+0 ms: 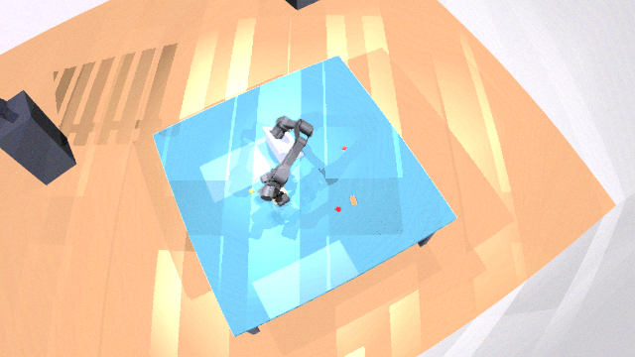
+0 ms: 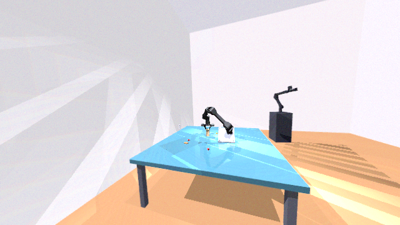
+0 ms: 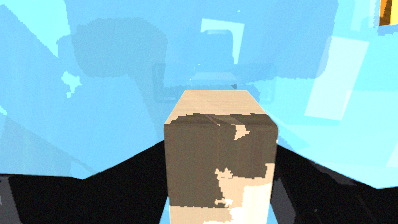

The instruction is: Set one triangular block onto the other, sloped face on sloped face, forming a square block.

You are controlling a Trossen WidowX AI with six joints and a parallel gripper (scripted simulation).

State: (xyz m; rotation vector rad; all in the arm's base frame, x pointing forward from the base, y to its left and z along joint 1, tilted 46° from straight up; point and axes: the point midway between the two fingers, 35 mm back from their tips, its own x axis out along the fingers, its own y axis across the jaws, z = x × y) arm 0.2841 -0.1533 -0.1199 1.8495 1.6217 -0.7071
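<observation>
My gripper [image 1: 279, 196] [image 2: 207, 129] [image 3: 216, 145] is shut on a pale wooden block [image 2: 207, 133] [image 3: 220, 107], which hangs down between the fingers, above the blue table [image 1: 303, 278] [image 2: 237, 169]. In the wrist view its near face is partly in shadow. The fingers hide much of its sides, and its sloped face cannot be made out. The other wooden block [image 1: 353, 200] [image 2: 186, 142] lies on the table, well away from the gripper. It is too small in view to tell which way its slope faces.
A red cube [image 1: 338, 209] [image 2: 189, 140] lies close beside the lying block. Another red cube [image 1: 343, 148] [image 2: 208, 149] lies farther off. A small yellow block [image 1: 252, 190] [image 2: 217, 133] [image 3: 390, 12] lies near the gripper. A white panel [image 2: 222, 137] stands by the arm's base.
</observation>
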